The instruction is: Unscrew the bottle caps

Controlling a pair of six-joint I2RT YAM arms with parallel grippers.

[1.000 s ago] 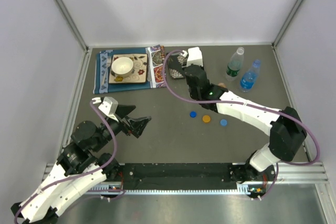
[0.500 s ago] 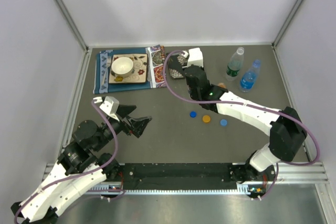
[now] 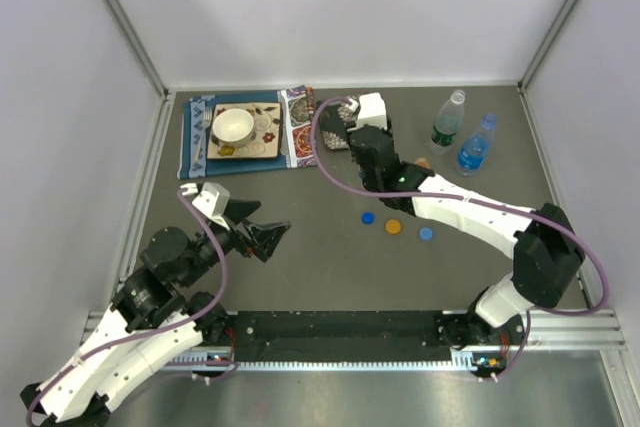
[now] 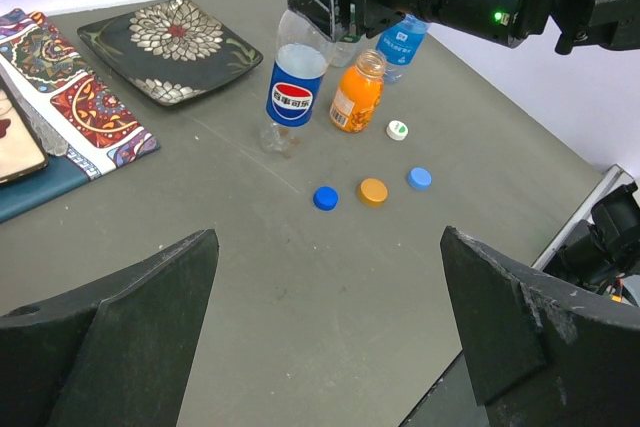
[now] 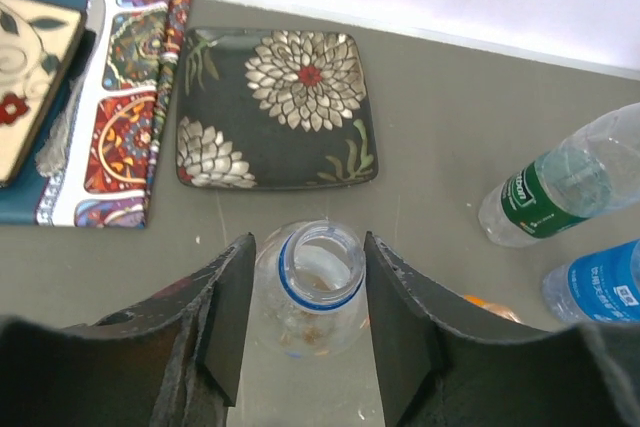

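Your right end effector [image 5: 310,245] straddles the clear blue-red label bottle [image 5: 320,287]. Its matte black fingers flank the bottle's open, blue-ringed round mouth; can't tell if they press it. The short orange bottle [image 4: 355,97] stands just to that end effector's right, with the green-label bottle [image 5: 560,187] and blue-tinted bottle [image 5: 600,282] farther right. Your left end effector [image 4: 330,242] is spread wide, holding nothing. Ahead of it, flat round caps [image 4: 373,190] lie on the grey desk [image 4: 250,277].

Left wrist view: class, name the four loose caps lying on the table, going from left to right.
From the left: dark blue cap → orange cap → white cap → light blue cap.
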